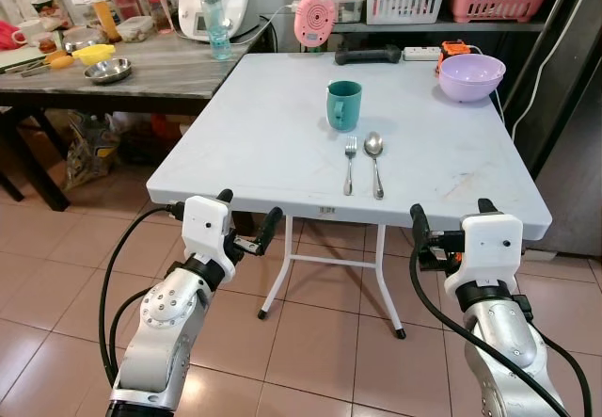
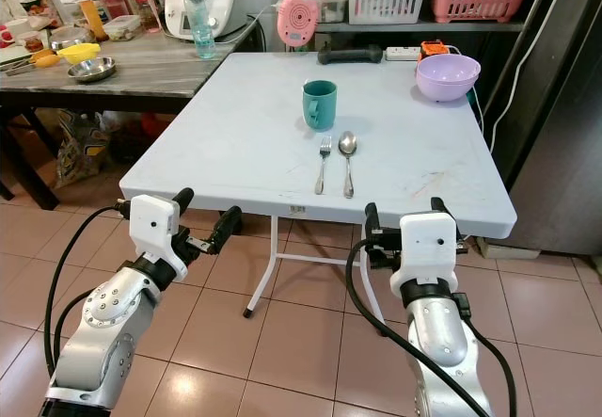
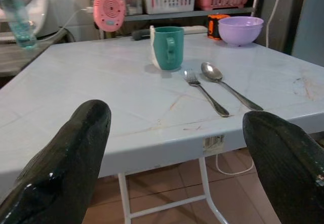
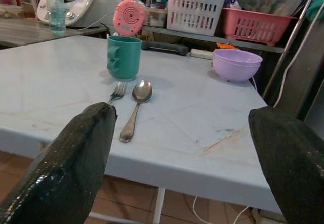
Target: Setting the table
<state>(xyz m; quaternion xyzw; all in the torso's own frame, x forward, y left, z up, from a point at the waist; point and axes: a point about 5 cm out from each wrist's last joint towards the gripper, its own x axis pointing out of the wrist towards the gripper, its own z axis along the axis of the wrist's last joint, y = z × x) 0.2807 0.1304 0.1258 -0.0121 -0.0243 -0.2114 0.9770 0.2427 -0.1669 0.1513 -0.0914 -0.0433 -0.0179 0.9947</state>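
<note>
**Cutlery and mug laid out, both grippers parked at the near edge**

At the lower left of the head view the left gripper (image 1: pixel 246 221) hovers just before the table (image 1: pixel 254 144) edge, fingers spread apart, holding nothing. At the lower right the right gripper (image 1: pixel 450 219) hangs likewise, fingers wide. Mid-frame, a steel fork (image 1: pixel 349 165) and spoon (image 1: pixel 374 161) lie side by side, handles toward the robot. Just beyond them stands a teal mug (image 1: pixel 343 104), upright. At the upper right corner sits a lilac bowl (image 1: pixel 471 76); its inside cannot be seen.
</note>
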